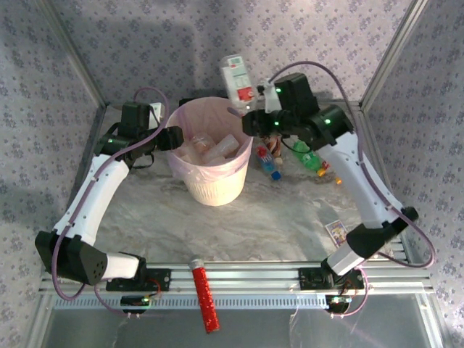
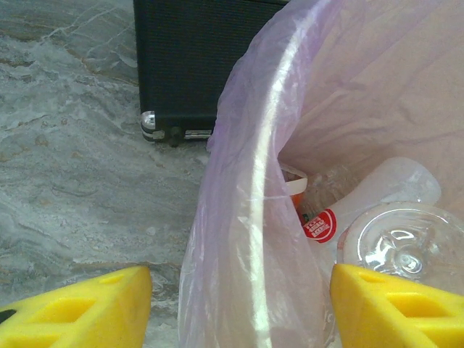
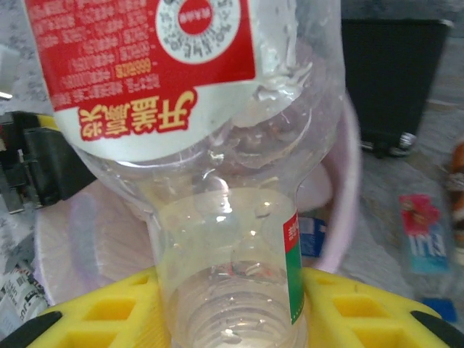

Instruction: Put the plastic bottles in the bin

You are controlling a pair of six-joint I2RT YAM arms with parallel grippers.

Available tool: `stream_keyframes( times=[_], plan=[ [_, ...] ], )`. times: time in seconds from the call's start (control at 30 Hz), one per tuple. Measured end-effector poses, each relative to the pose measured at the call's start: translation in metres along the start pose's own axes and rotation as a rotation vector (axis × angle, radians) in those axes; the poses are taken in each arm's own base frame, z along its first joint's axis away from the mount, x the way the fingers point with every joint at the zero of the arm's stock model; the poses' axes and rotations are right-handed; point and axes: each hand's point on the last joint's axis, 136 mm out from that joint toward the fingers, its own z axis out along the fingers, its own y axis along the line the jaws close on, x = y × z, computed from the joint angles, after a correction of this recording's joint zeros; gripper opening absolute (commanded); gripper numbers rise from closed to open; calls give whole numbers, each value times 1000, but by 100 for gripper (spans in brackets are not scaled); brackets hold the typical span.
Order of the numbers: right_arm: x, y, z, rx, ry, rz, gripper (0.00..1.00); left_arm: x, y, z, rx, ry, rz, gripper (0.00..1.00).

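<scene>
The pale-pink bin stands mid-table with several clear plastic bottles inside; their bases and a red cap mark lie behind its lined rim. My left gripper is partly open around the bin's left rim, one yellow finger outside and one inside. My right gripper is shut on the neck of a clear bottle with a red label, held upside-down over the bin's right rim. More bottles, one green, lie on the table right of the bin.
A black box sits behind the bin. A red glittery tube lies across the front rail. A small card rests near the right arm's base. A bottle with a pink and blue label lies close beside the bin.
</scene>
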Motion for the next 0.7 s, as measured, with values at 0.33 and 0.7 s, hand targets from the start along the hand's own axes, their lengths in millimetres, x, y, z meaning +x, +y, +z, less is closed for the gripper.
stream_keyframes(
  times=[0.33, 0.7],
  plan=[
    [34, 22, 65, -20, 179, -62, 45, 1, -1, 0, 7, 3, 0, 66],
    [41, 22, 67, -30, 171, -94, 65, 1, -1, 0, 6, 6, 0, 66]
  ],
)
